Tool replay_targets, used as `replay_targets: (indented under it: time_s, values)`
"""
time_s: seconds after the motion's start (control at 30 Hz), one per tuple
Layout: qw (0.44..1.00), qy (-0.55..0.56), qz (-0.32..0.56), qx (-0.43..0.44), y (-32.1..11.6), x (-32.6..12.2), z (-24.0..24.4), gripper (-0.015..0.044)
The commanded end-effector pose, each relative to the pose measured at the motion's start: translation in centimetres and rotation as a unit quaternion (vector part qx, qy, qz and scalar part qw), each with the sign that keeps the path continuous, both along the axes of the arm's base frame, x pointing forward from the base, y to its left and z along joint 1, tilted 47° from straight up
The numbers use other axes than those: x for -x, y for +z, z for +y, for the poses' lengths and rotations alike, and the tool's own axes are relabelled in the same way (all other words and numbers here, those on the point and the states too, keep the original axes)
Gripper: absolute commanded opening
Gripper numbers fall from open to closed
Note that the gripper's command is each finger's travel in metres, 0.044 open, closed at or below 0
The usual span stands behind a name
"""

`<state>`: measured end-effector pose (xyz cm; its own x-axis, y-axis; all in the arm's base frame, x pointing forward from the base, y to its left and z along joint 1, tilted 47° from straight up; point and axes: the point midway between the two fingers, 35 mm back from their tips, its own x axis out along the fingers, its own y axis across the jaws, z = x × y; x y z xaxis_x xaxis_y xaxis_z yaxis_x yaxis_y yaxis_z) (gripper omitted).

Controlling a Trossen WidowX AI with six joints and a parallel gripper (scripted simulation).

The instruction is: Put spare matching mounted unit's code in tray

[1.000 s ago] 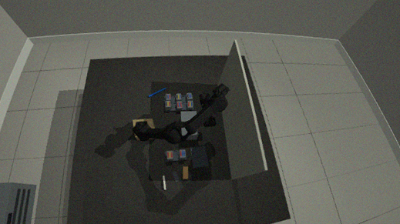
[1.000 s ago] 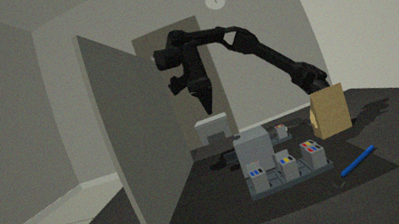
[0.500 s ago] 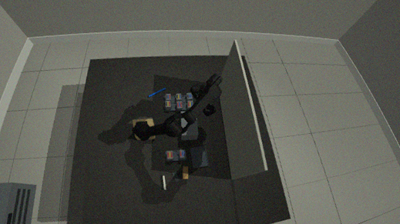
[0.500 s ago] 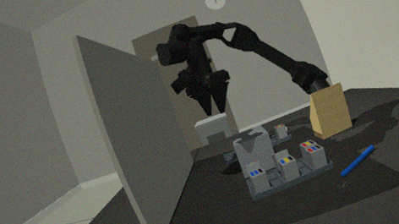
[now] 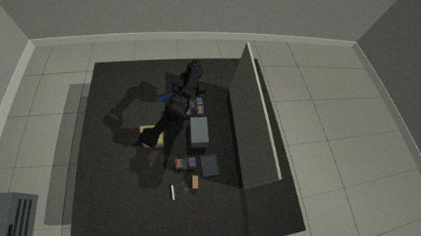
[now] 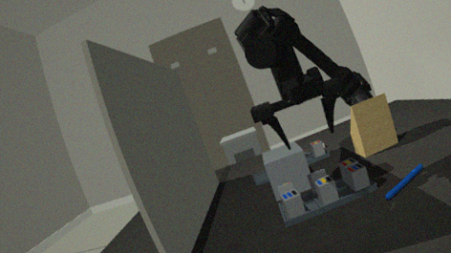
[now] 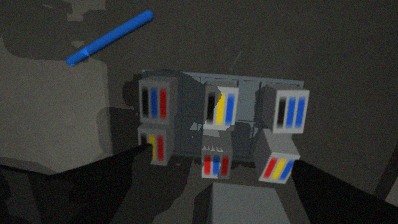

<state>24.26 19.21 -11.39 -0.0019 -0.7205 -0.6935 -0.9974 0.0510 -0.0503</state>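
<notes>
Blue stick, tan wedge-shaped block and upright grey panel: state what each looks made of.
Blue stick: probably plastic, with an even saturated colour and a smooth matte surface. Tan wedge-shaped block: cardboard or wood by its flat, dull tan faces; no grain shows. Upright grey panel: a thin rigid board, matte, with a paler edge; material uncertain.

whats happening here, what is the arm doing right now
A single black robot arm hangs over a rack of small grey spare blocks, each marked with coloured stripes. Its tool is wide open and holds nothing, poised above the rack beside the taller grey mounted unit. No spare has been picked up yet. A blue pen lies on the dark mat nearby, and a tan block stands behind.
</notes>
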Motion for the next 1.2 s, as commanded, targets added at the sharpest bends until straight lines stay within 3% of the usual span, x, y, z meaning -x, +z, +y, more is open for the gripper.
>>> replay_targets:
  time_s: [0.0,0.2,1.17]
  values:
    - [1.000,0.010,0.013,-0.005,-0.2,0.0,0.0,0.0440]
    - [1.000,0.010,0.013,-0.004,-3.1,0.1,-2.5,0.0300]
    - [1.000,0.010,0.012,-0.004,-5.7,-0.3,-4.7,0.0300]
